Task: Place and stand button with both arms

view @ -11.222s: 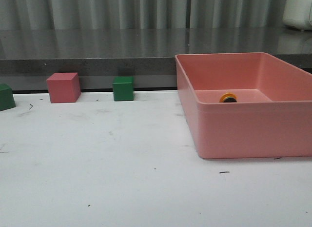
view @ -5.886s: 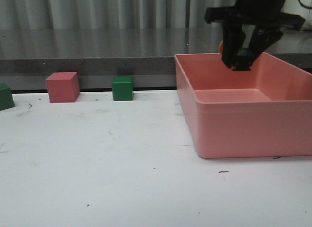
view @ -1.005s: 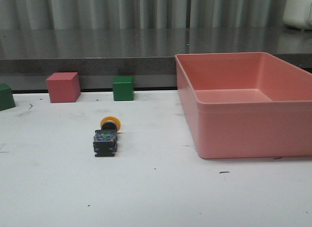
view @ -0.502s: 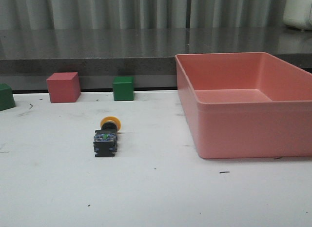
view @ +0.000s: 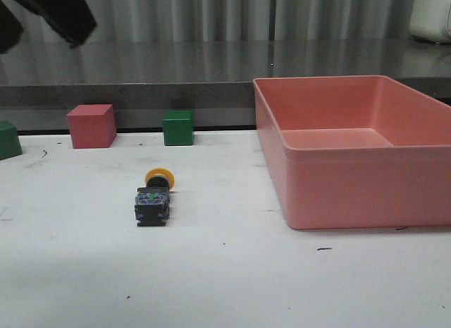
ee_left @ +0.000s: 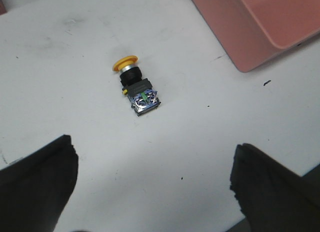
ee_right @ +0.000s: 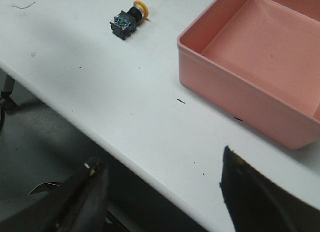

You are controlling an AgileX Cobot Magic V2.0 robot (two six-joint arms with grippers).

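The button (view: 153, 195) lies on its side on the white table, yellow cap toward the back, dark base with blue-green contacts toward the front. It also shows in the left wrist view (ee_left: 136, 87) and the right wrist view (ee_right: 127, 20). My left gripper (ee_left: 152, 148) is open and empty, above the table and short of the button. A blurred black part of the left arm (view: 49, 14) shows at the front view's top left. My right gripper (ee_right: 160, 164) is open and empty over the table's front edge, far from the button.
A large pink bin (view: 352, 180) stands at the right, empty inside. A pink cube (view: 91, 125) and a green cube (view: 177, 128) sit at the back, with another green cube (view: 8, 140) at the left edge. The table's front edge (ee_right: 125, 157) is below my right gripper.
The left arm has come into the front view at the top left. The button has lain still over the last second; much earlier the right gripper lifted it from the bin.
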